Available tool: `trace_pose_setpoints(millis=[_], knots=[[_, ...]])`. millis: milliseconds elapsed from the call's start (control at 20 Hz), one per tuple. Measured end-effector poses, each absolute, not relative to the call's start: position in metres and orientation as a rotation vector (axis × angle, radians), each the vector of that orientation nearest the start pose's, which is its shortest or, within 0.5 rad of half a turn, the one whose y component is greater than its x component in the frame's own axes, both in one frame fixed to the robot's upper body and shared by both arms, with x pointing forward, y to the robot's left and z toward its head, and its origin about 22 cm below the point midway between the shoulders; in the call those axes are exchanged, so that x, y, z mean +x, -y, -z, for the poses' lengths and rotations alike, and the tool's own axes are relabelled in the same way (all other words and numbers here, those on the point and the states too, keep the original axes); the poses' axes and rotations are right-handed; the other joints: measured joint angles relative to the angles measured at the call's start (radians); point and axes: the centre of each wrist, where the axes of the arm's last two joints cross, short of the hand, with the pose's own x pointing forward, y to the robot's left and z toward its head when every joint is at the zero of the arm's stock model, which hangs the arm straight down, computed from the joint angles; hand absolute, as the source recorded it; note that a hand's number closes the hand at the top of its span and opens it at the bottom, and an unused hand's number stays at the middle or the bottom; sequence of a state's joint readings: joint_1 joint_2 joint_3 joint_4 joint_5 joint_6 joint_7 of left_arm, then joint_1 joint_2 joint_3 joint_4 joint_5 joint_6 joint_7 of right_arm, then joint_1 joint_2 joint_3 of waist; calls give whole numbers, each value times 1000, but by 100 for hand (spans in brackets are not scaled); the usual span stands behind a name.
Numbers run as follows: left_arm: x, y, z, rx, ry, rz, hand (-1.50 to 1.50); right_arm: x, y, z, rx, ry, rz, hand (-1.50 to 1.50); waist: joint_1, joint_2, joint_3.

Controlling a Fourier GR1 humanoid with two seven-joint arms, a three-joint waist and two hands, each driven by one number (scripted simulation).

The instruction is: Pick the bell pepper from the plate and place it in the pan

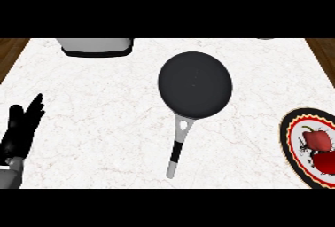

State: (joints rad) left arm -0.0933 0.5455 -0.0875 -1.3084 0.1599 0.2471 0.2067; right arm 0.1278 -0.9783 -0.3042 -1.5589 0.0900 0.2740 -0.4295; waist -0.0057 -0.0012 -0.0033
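A red bell pepper (318,139) with a green stem lies on a patterned plate (291,142) at the right edge of the head view; a second red piece (326,162) lies just below it on the same plate. The black pan (195,84) sits in the middle of the marble counter, its grey and black handle (177,148) pointing toward me. My left hand (20,128) rests at the left edge, fingers straight and pointing up, holding nothing, far from both pan and plate. My right hand does not show.
A grey appliance (96,46) stands at the counter's back left. Brown wood (9,53) shows past the counter's left and right edges. Bare marble (98,111) lies between my left hand and the pan.
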Motion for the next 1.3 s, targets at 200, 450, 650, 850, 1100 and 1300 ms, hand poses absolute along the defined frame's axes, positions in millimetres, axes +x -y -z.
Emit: trace_pose_setpoints(millis=[200,450,650,850,1100,1300], knots=[[262,-348,-12,496,1203,95,0,213,442,-186,-778,1456,-1158,-150,3,0,1],[260,-348,-8,494,1201,103,0,213,409,-171,-856,1269,-1283,-150,7,1,2],[261,-350,-10,491,1202,99,0,218,396,-151,-873,1160,-1325,-150,11,2,3],[271,-344,-10,488,1199,97,0,221,385,-125,-884,1099,-1347,-150,8,2,3],[267,-353,-14,490,1205,98,0,225,381,-106,-932,1054,-1358,-150,8,1,3],[267,-350,-7,498,1202,95,0,231,390,-101,-955,1023,-1374,-150,6,1,3]])
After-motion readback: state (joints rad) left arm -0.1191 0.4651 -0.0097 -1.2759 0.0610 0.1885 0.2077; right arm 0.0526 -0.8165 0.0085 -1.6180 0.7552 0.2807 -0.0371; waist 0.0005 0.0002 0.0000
